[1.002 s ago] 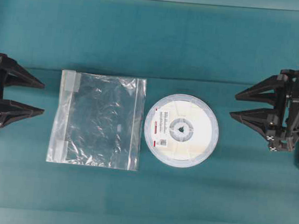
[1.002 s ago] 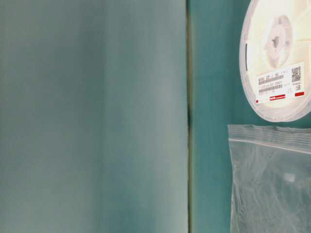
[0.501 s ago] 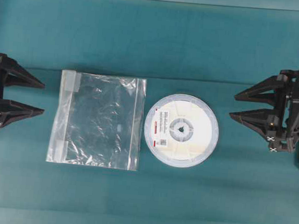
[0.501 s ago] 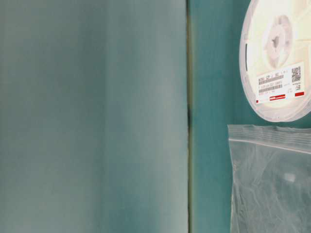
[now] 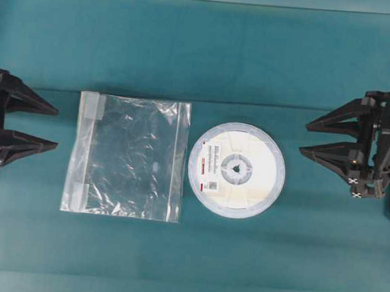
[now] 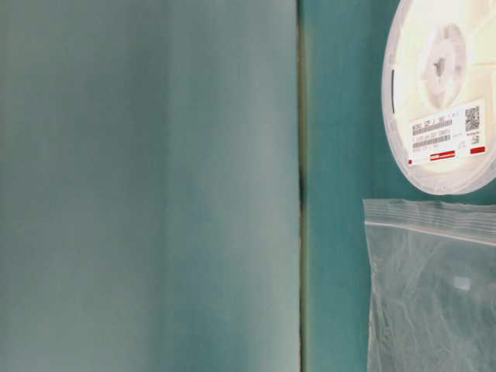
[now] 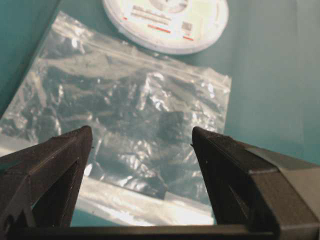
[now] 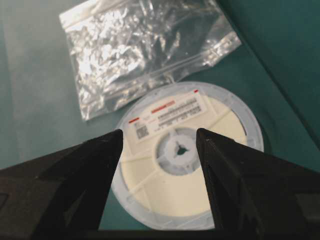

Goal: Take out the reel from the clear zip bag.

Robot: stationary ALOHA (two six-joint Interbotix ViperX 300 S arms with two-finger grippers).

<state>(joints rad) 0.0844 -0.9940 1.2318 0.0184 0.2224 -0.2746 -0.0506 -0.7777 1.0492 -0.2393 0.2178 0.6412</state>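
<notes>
Only one thing carries print: the white label (image 6: 448, 133) on the reel (image 6: 442, 93), at the upper right of the table-level frame. It shows rows of small dark characters, a square code at its upper right corner and a red stripe along its lower edge. All of it is too small to read.

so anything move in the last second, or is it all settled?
Nothing visibly changed. The reel lies flat on the table, outside and just beside the clear zip bag, which looks empty. The left tool and right tool sit open at the table's edges, touching neither.
</notes>
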